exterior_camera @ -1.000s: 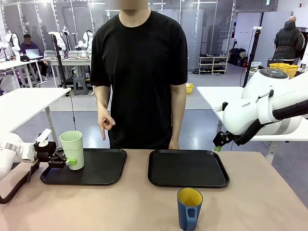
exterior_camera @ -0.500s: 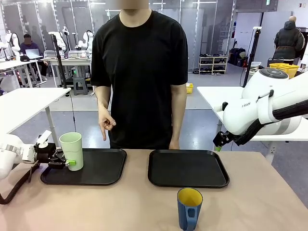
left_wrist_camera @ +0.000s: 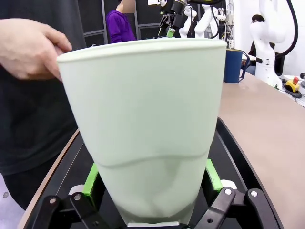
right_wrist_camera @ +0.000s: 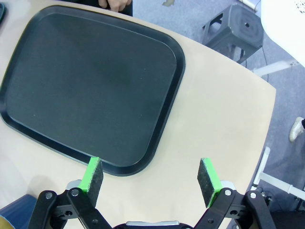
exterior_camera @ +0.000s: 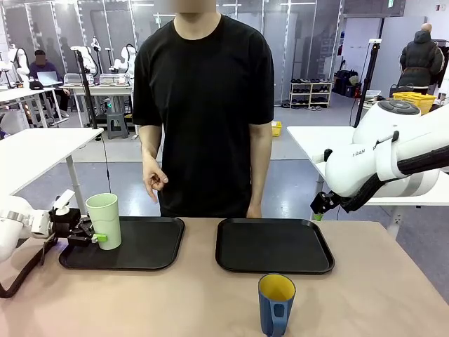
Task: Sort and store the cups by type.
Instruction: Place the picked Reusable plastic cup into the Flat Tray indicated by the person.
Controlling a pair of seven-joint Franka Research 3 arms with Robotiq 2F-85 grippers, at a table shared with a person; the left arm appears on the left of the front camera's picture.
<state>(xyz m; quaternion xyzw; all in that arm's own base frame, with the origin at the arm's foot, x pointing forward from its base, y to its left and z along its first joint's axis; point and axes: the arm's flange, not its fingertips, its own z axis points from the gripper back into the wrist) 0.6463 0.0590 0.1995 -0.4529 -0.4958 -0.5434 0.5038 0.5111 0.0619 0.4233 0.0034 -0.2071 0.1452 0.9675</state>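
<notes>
Tan bench in a busy lab, carrying two black trays. The pale-green tumbler stands on the left tray; my left pincer straddles its base, released. The blue mug sits near-centre. My right pincer hangs spread over the right tray's corner.

The left arm lies low at the table's 9 o'clock edge. Its wrist is level and the left gripper points toward 3 o'clock. Seen from its own wrist, the 2 green pads stand wide apart, with the black fingers splayed to either side. The right arm is held high at 3 o'clock, elbow folded and forearm sloping down toward 8 o'clock. The right gripper looks steeply downward, and its 2 pads are spread just as far apart.
</notes>
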